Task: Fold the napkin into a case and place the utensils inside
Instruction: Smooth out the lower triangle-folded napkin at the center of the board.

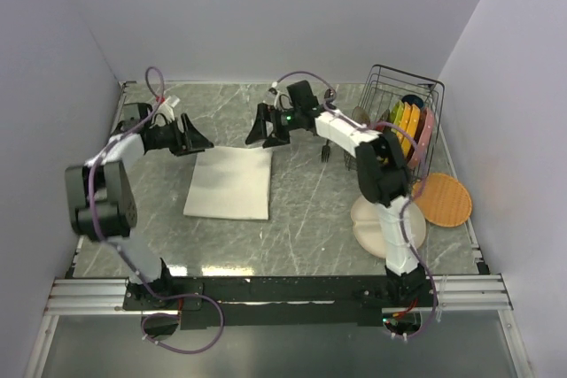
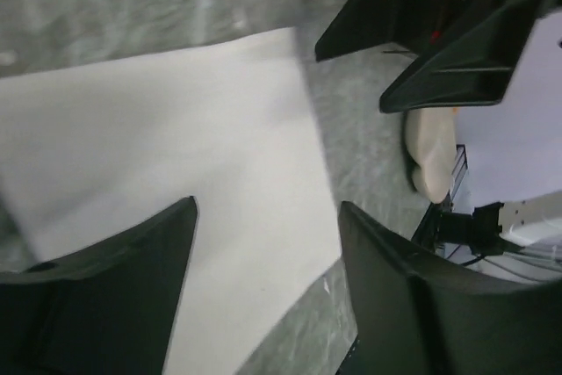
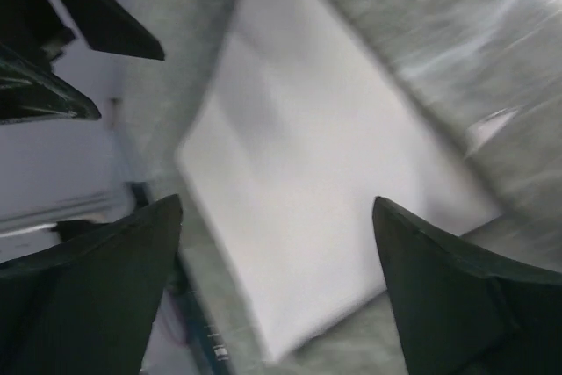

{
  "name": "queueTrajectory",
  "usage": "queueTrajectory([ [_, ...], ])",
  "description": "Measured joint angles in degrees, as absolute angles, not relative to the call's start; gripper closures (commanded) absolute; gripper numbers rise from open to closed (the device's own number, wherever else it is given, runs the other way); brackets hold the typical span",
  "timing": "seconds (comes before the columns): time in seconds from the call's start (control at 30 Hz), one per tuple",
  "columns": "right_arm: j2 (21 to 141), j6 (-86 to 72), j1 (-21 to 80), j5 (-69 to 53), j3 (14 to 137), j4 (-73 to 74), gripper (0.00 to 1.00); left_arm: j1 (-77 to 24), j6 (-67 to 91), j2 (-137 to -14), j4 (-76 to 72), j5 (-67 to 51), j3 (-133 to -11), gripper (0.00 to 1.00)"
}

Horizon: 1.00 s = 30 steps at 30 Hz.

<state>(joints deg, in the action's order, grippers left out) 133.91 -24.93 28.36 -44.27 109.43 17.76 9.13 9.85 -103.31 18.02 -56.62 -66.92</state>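
Two pincers here, my left pincer (image 1: 193,141) and right pincer (image 1: 267,137), both spread wide and holding nothing, hang over the far corners of the napkin (image 1: 229,183), lying flat on the table (image 1: 310,210). My worry: pinching one layer only, or uneven pulls, gives a crooked case

We see a grey-green marbled table (image 1: 310,210) with pale lilac walls (image 1: 266,15) around it. At its far right corner stands a black wire rack (image 1: 406,74). Inside the rack, several colourful plates (image 1: 409,126) stand on edge: green, yellow, orange and pink. Just in front of the rack an orange round plate (image 1: 443,199) lies flat. Close beside it, to the left, lies a round beige divided plate (image 1: 365,219), only partly visible to us.
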Motion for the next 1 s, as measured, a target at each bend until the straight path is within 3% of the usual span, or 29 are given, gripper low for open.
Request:
queueTrajectory([
  [0.13, 119.2, -30.8, 28.9, -47.7, 94.8, 12.9, 0.00, 9.1, 13.1, -89.0, 14.3, -60.9, -59.3, 0.02],
  [0.23, 110.8, -36.1, 31.1, -50.4, 87.0, 7.1, 0.00, 9.1, 18.9, -78.6, 9.3, -64.4, -48.2, 0.01],
  [0.37, 108.6, -42.7, 37.2, -54.6, 79.0, -0.9, 0.00, 8.6, 30.1, -75.6, 0.8, -66.0, -34.0, 0.01],
  [0.63, 118.0, -56.1, 42.1, -58.2, 65.8, -12.1, 0.00, 7.6, 39.3, -81.5, -8.1, -65.3, -24.4, 0.01],
  [0.83, 123.3, -56.0, 40.4, -59.7, 67.8, -16.3, 0.00, 12.3, 35.0, -97.7, -7.6, -69.5, -30.0, 0.01],
  [1.0, 123.3, -50.5, 39.7, -59.7, 68.7, -12.0, 0.00, 15.2, 29.7, -103.8, -4.8, -75.0, -35.6, 0.01],
])
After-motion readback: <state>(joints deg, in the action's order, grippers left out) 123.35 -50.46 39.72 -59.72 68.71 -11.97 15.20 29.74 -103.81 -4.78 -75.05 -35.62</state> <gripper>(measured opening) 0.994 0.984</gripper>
